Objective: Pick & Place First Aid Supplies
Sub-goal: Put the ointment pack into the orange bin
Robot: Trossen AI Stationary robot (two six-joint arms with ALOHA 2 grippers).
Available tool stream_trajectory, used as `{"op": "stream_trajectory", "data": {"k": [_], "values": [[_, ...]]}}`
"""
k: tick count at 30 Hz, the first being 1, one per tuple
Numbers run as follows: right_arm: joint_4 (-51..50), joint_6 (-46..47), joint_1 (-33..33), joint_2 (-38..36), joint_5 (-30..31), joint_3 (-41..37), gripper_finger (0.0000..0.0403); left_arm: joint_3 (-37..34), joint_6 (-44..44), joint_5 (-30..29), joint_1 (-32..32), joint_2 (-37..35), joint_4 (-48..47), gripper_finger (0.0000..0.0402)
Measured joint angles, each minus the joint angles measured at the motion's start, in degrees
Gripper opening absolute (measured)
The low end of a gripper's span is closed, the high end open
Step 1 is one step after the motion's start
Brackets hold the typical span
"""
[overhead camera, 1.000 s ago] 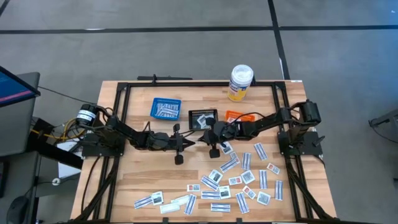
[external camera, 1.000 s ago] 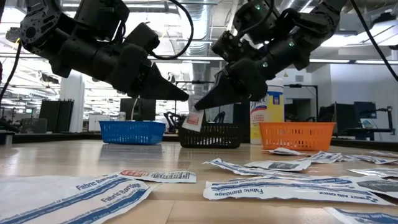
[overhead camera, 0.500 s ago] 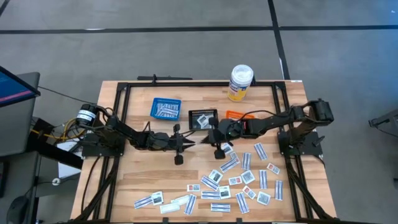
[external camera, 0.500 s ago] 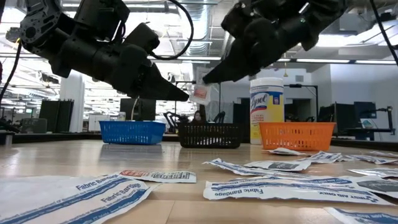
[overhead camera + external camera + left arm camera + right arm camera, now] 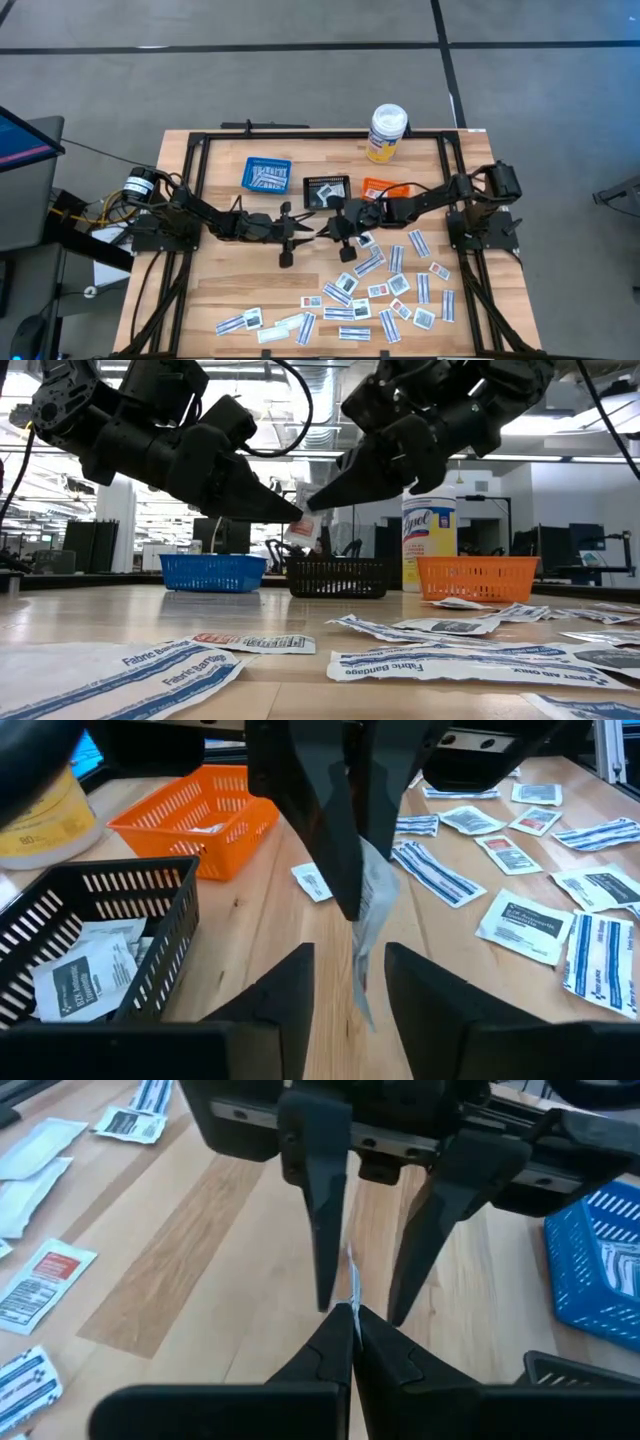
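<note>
White and thin, a small packet (image 5: 298, 526) hung in mid-air over the middle of the table, pinched at its edge by the right gripper (image 5: 350, 1323), whose jaws were pressed together on it. The left gripper (image 5: 350, 982) faced it tip to tip with its jaws spread to either side of the packet, not gripping it, so this looked like a hand-over between the two arms that was only half made; which way it was going the views did not settle. Just beyond the grippers, on the far side of the table, stood three small baskets in a row: a blue basket (image 5: 266, 173) to the left with striped strips in it, a black basket (image 5: 327, 189) in the middle holding a few square packets, and an orange basket (image 5: 377, 186) to the right with at least one packet inside. So some sorting was done. Much more was left: about twenty loose packets (image 5: 385, 290) lay scattered across the near right part of the table (image 5: 220, 290), with a few more strips (image 5: 262, 322) near the front edge toward the left. A tall bottle (image 5: 387, 132) with a yellow label stood at the far edge, behind the baskets. By this showing the task was in its early part, with most of the pile unsorted.
</note>
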Motion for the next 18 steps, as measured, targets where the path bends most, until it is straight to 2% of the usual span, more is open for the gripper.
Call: {"op": "stream_trajectory", "data": {"k": [6, 15, 18], "values": [[0.0, 0.0, 0.0, 0.0, 0.1, 0.0, 0.0001, 0.0, 0.5, 0.0, 0.0, 0.0, 0.0, 0.0101], [-0.5, 0.0, 0.0, 0.0, 0.1, 0.0, 0.0001, 0.0, 2.0, 0.2, 0.0, 0.0, -0.1, 0.0010], [-0.7, 0.3, 0.0, 0.0, 0.6, 0.0, 0.0001, 0.0, 2.1, 0.1, 0.0, 0.0, -0.1, 0.0009]]}}
